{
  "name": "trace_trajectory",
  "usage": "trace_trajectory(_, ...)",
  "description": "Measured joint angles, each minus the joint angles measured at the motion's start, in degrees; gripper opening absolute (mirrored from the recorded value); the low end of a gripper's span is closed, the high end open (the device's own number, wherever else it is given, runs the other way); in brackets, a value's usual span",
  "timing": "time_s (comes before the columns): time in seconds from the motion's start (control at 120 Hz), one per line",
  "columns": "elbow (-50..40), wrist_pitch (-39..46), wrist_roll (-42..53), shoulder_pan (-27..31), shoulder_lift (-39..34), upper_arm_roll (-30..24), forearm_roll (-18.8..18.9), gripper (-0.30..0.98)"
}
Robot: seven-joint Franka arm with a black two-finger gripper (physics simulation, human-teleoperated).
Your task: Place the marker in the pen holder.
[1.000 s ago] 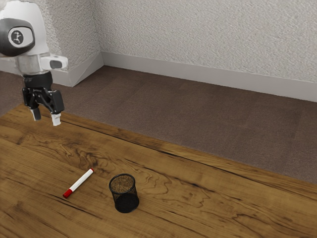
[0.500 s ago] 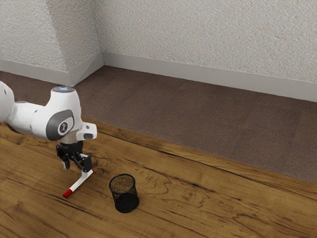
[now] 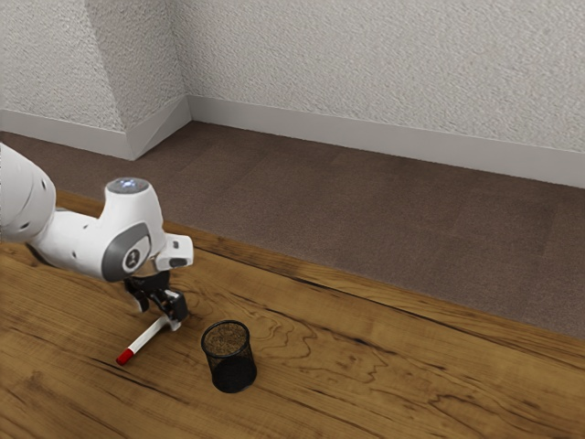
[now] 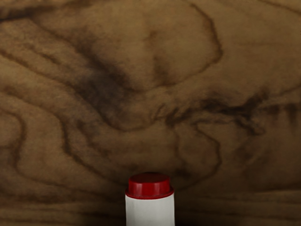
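Observation:
My gripper (image 3: 159,318) is low over the far end of the marker (image 3: 144,341) in the exterior view, its fingers apart. The marker lies on the table, white with a red cap at its near end; its other end is partly hidden by a finger. In the wrist view the marker (image 4: 150,209) shows a red tip and white barrel at the lower edge, under the hand. The pen holder (image 3: 232,368), a black mesh cup, stands upright toward the exterior view's right of the marker, apart from it and the gripper.
The wooden table (image 3: 366,366) extends around both objects, with its far edge running diagonally behind them. Beyond it are brown flooring (image 3: 366,210) and a pale textured wall (image 3: 384,73).
Over the last second my hand has come from the upper left of the exterior view down to the marker, shifting slightly right and lower in the latest half second. Marker and holder have stayed put.

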Motion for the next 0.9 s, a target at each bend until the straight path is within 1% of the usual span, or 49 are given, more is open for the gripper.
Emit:
trace_trajectory(0.467,-0.39,2.35,0.30,-0.14,-0.30,0.00,-0.61,0.66)
trace_trajectory(0.633,-2.34,2.45,0.36,-0.21,-1.44,0.00,-1.42,0.65)
trace_trajectory(0.7,-2.59,2.50,0.39,-0.17,-1.76,0.00,-1.58,0.58)
trace_trajectory(0.817,-2.77,2.53,0.43,-0.15,-2.00,0.00,-1.77,0.40)
trace_trajectory(0.9,-2.85,2.52,0.46,-0.05,-2.05,0.05,-1.84,0.30)
